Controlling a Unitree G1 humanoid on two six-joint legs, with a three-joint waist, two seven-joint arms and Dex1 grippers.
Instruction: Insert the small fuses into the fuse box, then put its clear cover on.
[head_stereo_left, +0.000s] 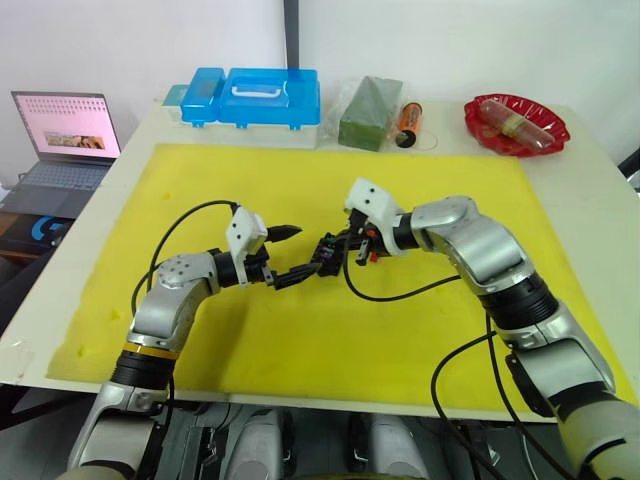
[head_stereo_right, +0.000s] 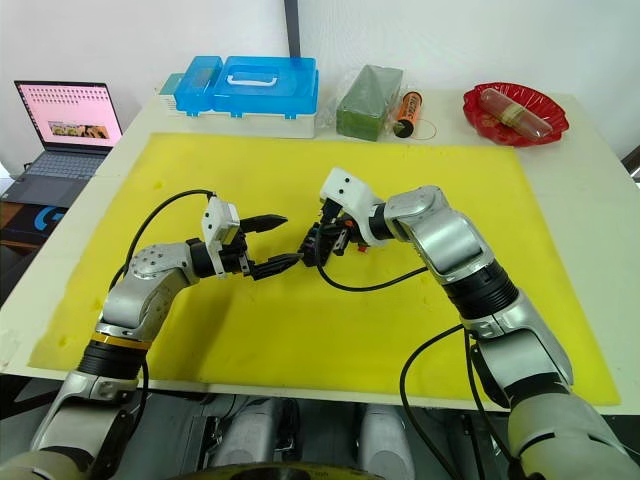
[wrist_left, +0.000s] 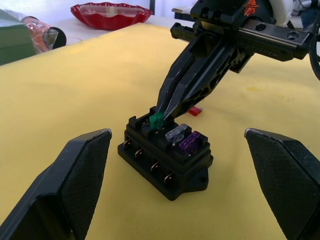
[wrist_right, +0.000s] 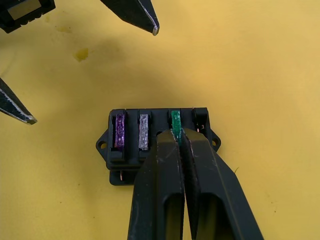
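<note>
Left hand (wrist_left: 177, 190): spread wide, grasping nothing, two black fingers with dimpled pads flanking the fuse box without touching it.
Fuse box (wrist_right: 156, 141): small black moulded block on the yellow mat, mid-table, between both hands; row of upright slots, metal tabs along one side, mounting ears at the ends.
Purple fuse (wrist_right: 119, 132): seated in the end slot, translucent flat blade.
Pale grey fuse (wrist_right: 144, 131): seated just beside the purple one, frosted plastic.
Green fuse (wrist_right: 175, 121): pinched at the slim fingertips, sitting in the third slot, apparently not fully home.
Right hand (wrist_right: 177, 135): clenched on the green fuse, long tapered black fingers pressed together, tips touching the box top.
Red fuse (wrist_left: 195, 111): lying flat on the mat near the box, behind the right hand's fingers.
Step in hand: third of four fuses going in, by the look of it.
Next move: likely straight downward press, release, then pick up the red fuse for the empty end slot; clear cover after that.
Yellow mat (head_stereo_left: 300, 330): soft, foam-like, matte.
</note>
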